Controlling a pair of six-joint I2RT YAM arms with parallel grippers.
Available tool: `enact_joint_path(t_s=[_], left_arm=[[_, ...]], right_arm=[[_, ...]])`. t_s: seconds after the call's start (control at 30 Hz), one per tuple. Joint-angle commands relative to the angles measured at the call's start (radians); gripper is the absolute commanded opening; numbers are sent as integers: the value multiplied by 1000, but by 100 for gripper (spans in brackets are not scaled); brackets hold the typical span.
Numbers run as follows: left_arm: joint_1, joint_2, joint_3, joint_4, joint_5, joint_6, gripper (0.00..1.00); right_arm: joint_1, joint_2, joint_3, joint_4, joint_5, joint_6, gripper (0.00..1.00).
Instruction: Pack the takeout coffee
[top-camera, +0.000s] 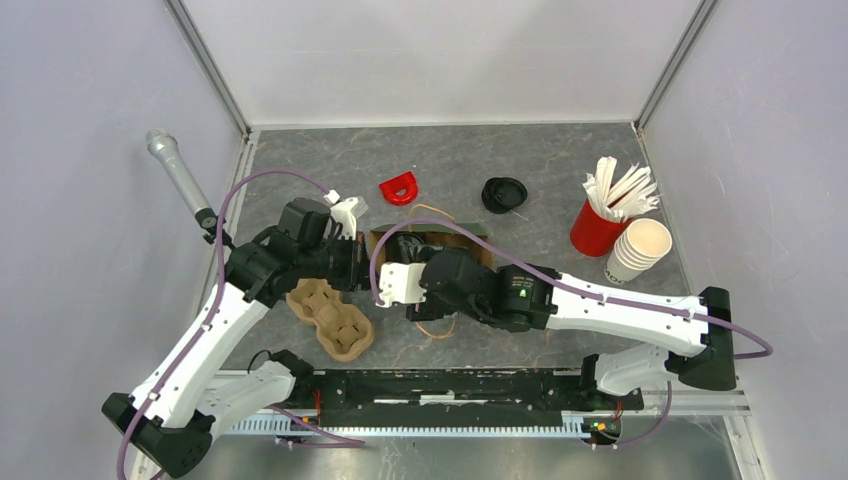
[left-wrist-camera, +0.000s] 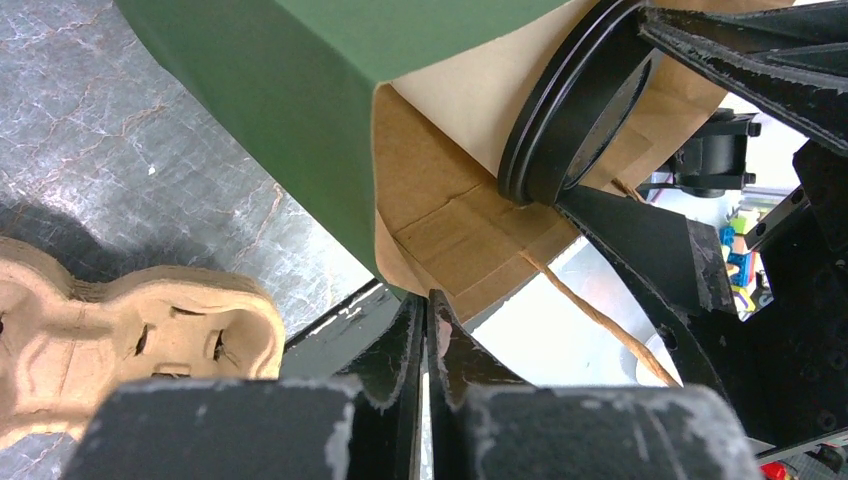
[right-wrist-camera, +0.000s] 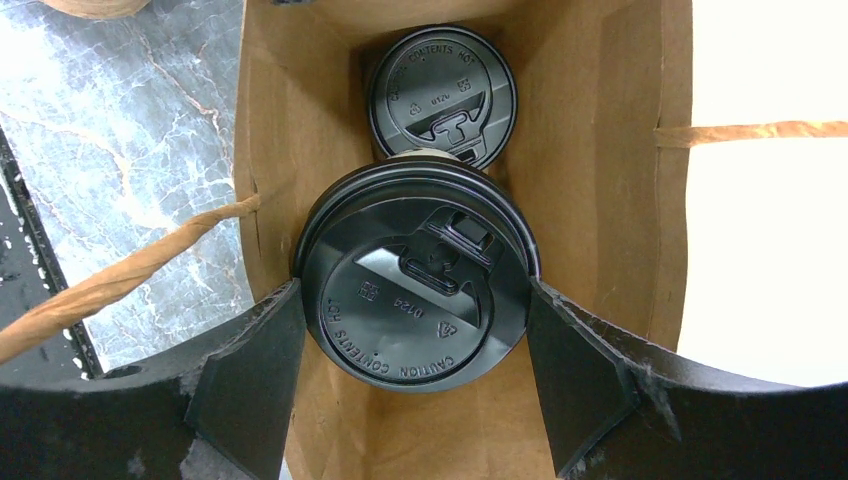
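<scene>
1. The left gripper (left-wrist-camera: 428, 312) has its fingers pressed together at the near lip of the green-faced paper bag (left-wrist-camera: 300, 110). It appears to pinch that lip, probably to steady the bag and keep its mouth open.
2. The right gripper (right-wrist-camera: 415, 292) has its jaws spread wide and clamped on opposite sides of a lidded coffee cup (right-wrist-camera: 405, 335). The cup sits lid-up in the bag's mouth, between the brown inner walls. It is judged to be mid-lowering and not yet set down.
3. A second lidded cup (right-wrist-camera: 440, 95) sits deeper in the bag, just beyond the held one. The free room lies beside it, which explains the near-side approach.
4. A moulded pulp cup carrier (top-camera: 330, 318) lies just left of the bag, apart from both cups.
5. Farther back lie a small red item (top-camera: 398, 188) and a loose black lid (top-camera: 503, 195). At the right stand a red cup of white sticks (top-camera: 598, 228) and a stack of unlidded cups (top-camera: 638, 252), well apart from the bag.
6. The surface is a grey marbled tabletop (top-camera: 560, 160), enclosed by plain white panels. A grey tubular mounting arm is fixed at the left wall.
</scene>
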Motion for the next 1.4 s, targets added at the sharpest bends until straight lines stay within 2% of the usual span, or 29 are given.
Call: enact_joint_path(t_s=[0.0,0.23,0.53,0.83,1.37], left_arm=[[-5,-14,4,10,39,71,5],[-5,3,20,-17,39,91,5],[-5,16,28,-19,36,95,4],[-5,15,29,-20,54,98,5],[-4,9,22,-20,84,103,4]], right_arm=[[1,-7,29,49,54,-23,48],[-13,-46,48,1,67,-42,49],[-12,-66,57,-65,-19,-17,49],[-13,-6,99,23,-41,-75,49],[-60,5,-74,163,-12,-99,49]])
